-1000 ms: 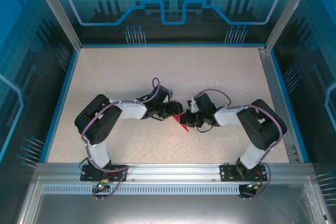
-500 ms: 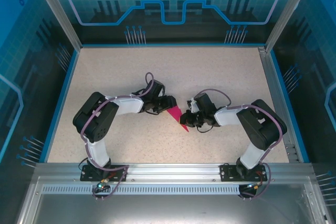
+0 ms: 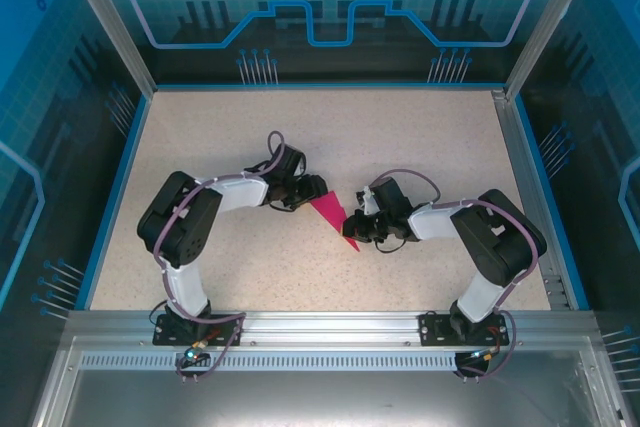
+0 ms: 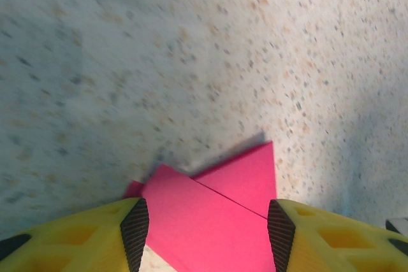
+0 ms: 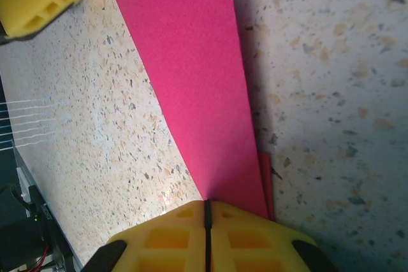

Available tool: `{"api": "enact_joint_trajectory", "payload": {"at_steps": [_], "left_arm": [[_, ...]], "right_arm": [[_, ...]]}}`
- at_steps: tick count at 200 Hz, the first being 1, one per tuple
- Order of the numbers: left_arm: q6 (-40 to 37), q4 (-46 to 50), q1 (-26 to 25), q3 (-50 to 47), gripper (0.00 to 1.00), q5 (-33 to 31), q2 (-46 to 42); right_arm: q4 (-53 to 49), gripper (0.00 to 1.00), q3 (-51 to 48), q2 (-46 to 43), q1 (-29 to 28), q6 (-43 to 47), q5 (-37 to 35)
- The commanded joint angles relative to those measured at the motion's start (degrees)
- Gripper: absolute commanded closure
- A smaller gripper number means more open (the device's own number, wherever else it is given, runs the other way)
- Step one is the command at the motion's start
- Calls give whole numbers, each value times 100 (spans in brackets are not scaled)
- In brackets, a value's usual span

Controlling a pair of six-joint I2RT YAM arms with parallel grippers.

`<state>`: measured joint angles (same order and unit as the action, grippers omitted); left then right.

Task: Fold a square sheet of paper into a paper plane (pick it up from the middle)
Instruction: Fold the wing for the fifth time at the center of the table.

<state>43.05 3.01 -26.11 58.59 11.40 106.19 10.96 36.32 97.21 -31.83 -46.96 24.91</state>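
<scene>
Near the middle of the table (image 3: 220, 137), seen from above, one paper plane (image 3: 333, 215) lies flat between two grippers: the left gripper (image 3: 311, 194) at its wide end, the right gripper (image 3: 355, 233) at its point. On the left wrist camera, the fingers (image 4: 134, 227) stand apart, straddling that wide end — likely placed to pinch it. On the right wrist camera, the fingers (image 5: 255, 234) are pressed together over the narrow tip — probably pinning it down; whether they pinch it I cannot tell.
</scene>
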Motion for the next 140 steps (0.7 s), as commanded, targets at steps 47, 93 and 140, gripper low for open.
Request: {"api": "enact_joint_trajectory", "payload": {"at_steps": [47,93,140], "left_arm": [[-163,516,138,436,43,43,-276],[61,-160,-212,12,50,552,-824],[28,-355,-593,82,56,644,-305]], "right_arm": [[-810,91,-164,324,18,100,-128],[-737,92,-134,364,11,49,-127],[-591,91,-170,346,9,-15,-84]]}}
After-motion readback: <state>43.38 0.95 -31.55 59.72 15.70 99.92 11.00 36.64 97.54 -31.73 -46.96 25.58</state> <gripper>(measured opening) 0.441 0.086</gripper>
